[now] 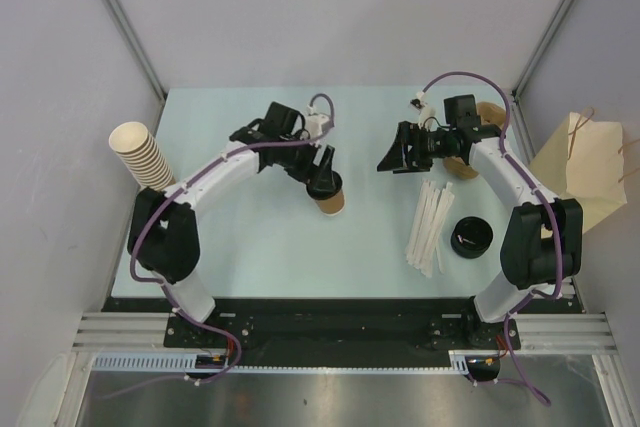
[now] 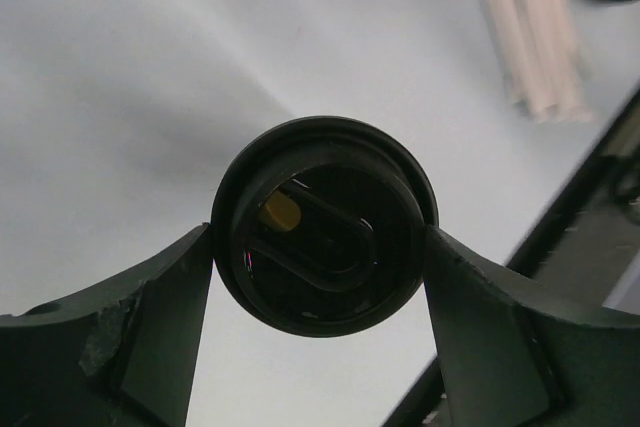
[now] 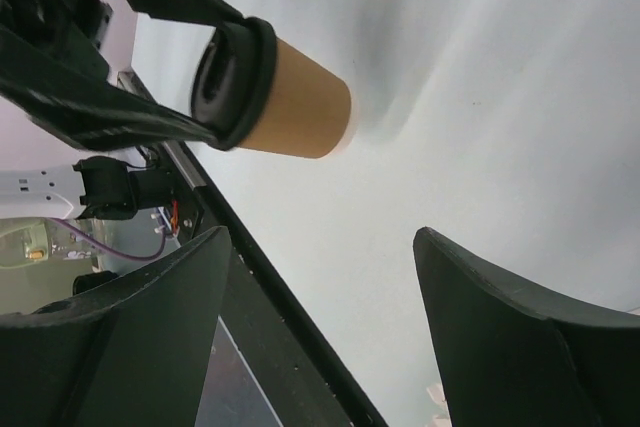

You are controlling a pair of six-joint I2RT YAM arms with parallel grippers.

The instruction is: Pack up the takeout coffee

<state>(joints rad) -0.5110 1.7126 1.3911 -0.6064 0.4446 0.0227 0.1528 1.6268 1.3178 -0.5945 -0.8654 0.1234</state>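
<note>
A small tan-brown paper cup (image 1: 336, 205) is held tilted over the middle of the table with a black round lid (image 1: 322, 187) on its mouth. My left gripper (image 1: 324, 183) is shut on that lid from above. In the left wrist view the lid (image 2: 330, 152) sits pinched between both fingers of the left gripper (image 2: 318, 239). The right wrist view shows the cup (image 3: 300, 102) and the lid (image 3: 235, 82) held by the left fingers. My right gripper (image 1: 392, 162) is open and empty, right of the cup and apart from it (image 3: 322, 242). The brown pulp carrier tray (image 1: 489, 113) lies behind the right arm, mostly hidden.
A tall stack of nested tan cups (image 1: 142, 154) lies at the left edge. Pale stir sticks (image 1: 428, 227) and spare black lids (image 1: 470, 237) lie at the front right. A tan paper bag (image 1: 585, 169) stands off the right edge. The table's black front rail (image 3: 290, 327) is close.
</note>
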